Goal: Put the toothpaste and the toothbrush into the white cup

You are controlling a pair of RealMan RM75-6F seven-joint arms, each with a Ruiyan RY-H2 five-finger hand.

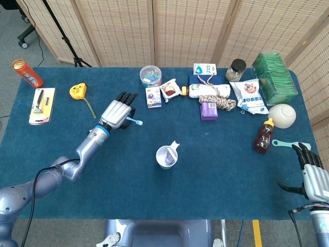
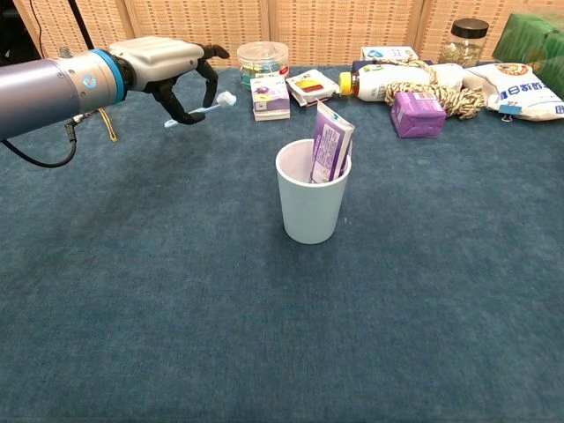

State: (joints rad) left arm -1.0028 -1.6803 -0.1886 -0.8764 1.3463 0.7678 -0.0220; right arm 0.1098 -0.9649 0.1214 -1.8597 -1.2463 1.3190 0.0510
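**K:** Toothbrush (image 2: 204,109) status: in the left hand (image 2: 172,66), pinched in the fingers and lifted off the blue table (image 2: 264,335). Head end with the bristles points toward the robot's right, handle tail pokes out the other side of the fingers.

**M:** Where relative to the cup?

**K:** White cup (image 2: 312,193) stands upright mid-table. Hand and brush sit well apart from it, back and to the left in the chest view. In the head view the left hand (image 1: 117,112) is up-left of the white cup (image 1: 166,157), toothbrush (image 1: 134,121) sticking out sideways.

**M:** Toothpaste?

**K:** Toothpaste (image 2: 330,152) is the purple-and-white tube, already in the cup, leaning on the far rim, top half above the lip.

**M:** Right hand?

**K:** Right hand (image 1: 310,172) at the near right corner of the table, head view only. Fingers spread apart, holding nothing, palm down. A green spoon-like tool (image 1: 286,143) lies just beyond its fingertips; can't tell whether they touch.

**M:** Clutter near the left hand?

**K:** Small purple carton (image 2: 270,95) and a clear tub (image 2: 263,58) just past the brush head. Yellow tape measure (image 1: 78,91) behind the arm, on the left side. Sauce bottle (image 1: 263,136) and a white bowl (image 1: 282,115) over on the right.
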